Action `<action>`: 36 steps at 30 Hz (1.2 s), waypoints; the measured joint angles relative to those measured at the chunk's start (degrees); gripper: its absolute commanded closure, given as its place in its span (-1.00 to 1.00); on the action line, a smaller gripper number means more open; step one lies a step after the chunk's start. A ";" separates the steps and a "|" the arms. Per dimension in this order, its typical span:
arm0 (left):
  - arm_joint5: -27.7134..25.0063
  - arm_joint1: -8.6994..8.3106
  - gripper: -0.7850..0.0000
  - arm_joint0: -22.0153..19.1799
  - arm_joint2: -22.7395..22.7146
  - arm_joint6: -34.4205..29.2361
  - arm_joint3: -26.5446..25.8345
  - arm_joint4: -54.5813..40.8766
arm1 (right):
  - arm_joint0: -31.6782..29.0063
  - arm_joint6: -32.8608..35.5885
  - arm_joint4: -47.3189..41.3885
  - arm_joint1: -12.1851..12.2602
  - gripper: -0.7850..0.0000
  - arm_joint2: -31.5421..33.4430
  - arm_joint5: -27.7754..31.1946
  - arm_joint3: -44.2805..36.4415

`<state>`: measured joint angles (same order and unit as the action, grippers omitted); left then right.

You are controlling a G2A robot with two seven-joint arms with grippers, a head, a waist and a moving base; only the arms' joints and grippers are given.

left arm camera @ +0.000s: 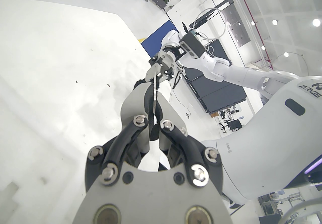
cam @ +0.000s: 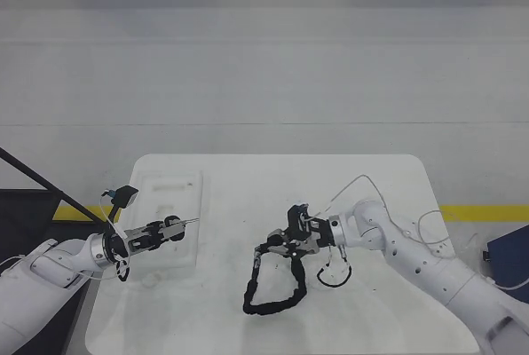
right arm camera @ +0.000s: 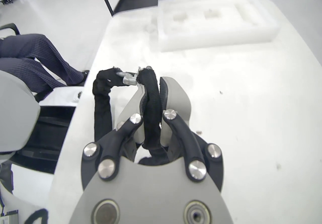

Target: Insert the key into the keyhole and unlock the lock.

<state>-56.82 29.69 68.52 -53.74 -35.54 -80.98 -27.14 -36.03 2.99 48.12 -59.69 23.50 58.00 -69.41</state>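
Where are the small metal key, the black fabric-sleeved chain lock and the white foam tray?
small metal key (left arm camera: 153,101), left wrist view, blade.
black fabric-sleeved chain lock (right arm camera: 103,109), right wrist view, hanging sleeve.
white foam tray (right arm camera: 216,39), right wrist view, near wall.

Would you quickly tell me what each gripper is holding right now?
Left gripper: shut on the key.
Right gripper: shut on the lock.
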 measured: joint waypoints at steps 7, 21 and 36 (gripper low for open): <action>0.00 0.00 1.00 0.00 0.00 0.00 0.00 0.00 | 2.63 8.08 -1.87 -2.33 1.00 -3.10 -1.52 3.60; 0.00 0.00 1.00 0.00 0.00 0.00 0.00 0.00 | 4.33 20.64 -2.08 -7.32 1.00 -5.03 -10.23 6.28; 0.00 0.00 1.00 0.00 0.00 0.00 0.00 0.00 | 2.07 33.57 2.93 -6.62 -0.57 -3.01 -18.04 -0.80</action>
<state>-56.82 29.69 68.52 -53.74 -35.54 -80.98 -27.14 -33.96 36.56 51.05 -66.31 20.49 39.96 -70.22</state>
